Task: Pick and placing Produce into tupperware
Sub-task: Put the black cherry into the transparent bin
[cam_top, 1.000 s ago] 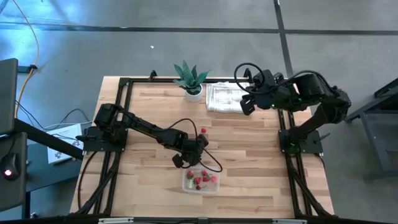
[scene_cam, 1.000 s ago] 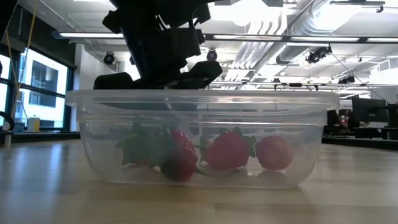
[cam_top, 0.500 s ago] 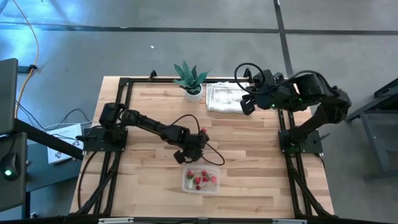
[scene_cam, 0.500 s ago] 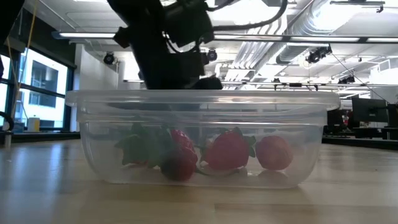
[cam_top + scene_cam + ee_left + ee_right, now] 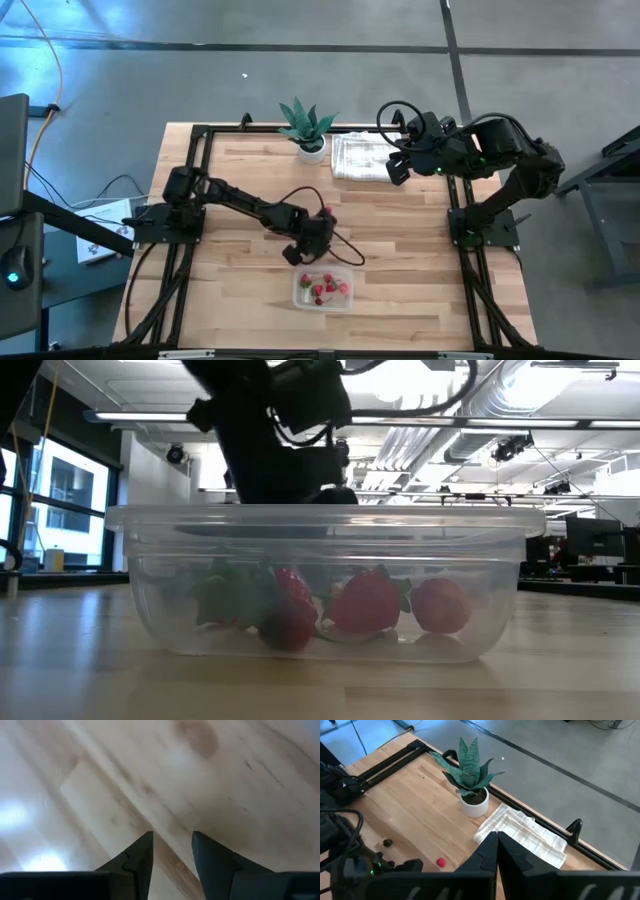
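The tupperware (image 5: 322, 290) sits near the front edge of the table (image 5: 400, 250), slightly left of centre, with bare wood on all sides. Inside it lie several red pieces of produce (image 5: 368, 602), grouped on the container floor; the low view shows them through the clear wall (image 5: 150, 600). One red piece (image 5: 327, 210) lies loose on the table behind the left gripper, and the right wrist view shows it (image 5: 440, 862) with a small dark piece (image 5: 386, 842) well apart from it.

The left arm (image 5: 230, 200) reaches from its base at the left table edge diagonally toward the centre. The left gripper (image 5: 300, 250) hangs just behind the tupperware, apart from its rim. Its fingers (image 5: 135, 862) stand partly apart over bare wood (nothing lies between them).

The right arm (image 5: 520, 170) is folded at the right rear of the table. The right gripper (image 5: 395, 168) hangs just beside the folded white cloth (image 5: 362, 158), fingers (image 5: 487, 855) pressed together and empty. A potted plant (image 5: 308, 128) stands at the rear edge, left of the cloth. The wide middle-right area of the table is open.
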Tool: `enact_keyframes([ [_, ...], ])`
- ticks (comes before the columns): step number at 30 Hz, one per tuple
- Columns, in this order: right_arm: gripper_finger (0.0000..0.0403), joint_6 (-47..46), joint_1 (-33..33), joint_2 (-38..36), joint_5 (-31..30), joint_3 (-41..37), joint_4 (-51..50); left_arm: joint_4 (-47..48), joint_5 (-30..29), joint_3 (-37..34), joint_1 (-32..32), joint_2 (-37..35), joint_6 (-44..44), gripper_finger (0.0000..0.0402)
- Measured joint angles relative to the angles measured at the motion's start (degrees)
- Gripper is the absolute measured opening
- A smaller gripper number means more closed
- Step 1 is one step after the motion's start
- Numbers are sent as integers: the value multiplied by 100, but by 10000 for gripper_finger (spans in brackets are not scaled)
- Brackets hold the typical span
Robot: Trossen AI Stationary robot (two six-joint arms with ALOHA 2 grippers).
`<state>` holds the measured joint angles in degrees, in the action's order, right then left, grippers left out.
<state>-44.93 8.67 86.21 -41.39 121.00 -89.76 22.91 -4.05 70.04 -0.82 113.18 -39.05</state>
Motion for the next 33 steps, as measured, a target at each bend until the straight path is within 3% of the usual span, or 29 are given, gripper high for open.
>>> enact_keyframes([
  [6, 0, 31, 0, 0, -2, 1, 0, 1099, -139, 808, 140, -102, 2112, 127],
  [13, 0, 196, 0, 0, -39, 1, -17, 2421, -492, 1044, 347, -493, 4060, 127],
  [17, 0, 324, 0, 0, -42, 1, -17, 2851, -500, 925, 358, -655, 3670, 127],
  [22, 0, 387, 0, 2, -42, 1, -2, 2897, 318, 538, 331, -819, 2496, 127],
  [26, 0, 387, -2, 2, -42, -1, 2, 2797, 378, 88, 344, -871, 1787, 127],
  [33, 0, 343, 0, 2, -42, 1, 63, 2843, 155, -572, 343, -863, 1838, 127],
])
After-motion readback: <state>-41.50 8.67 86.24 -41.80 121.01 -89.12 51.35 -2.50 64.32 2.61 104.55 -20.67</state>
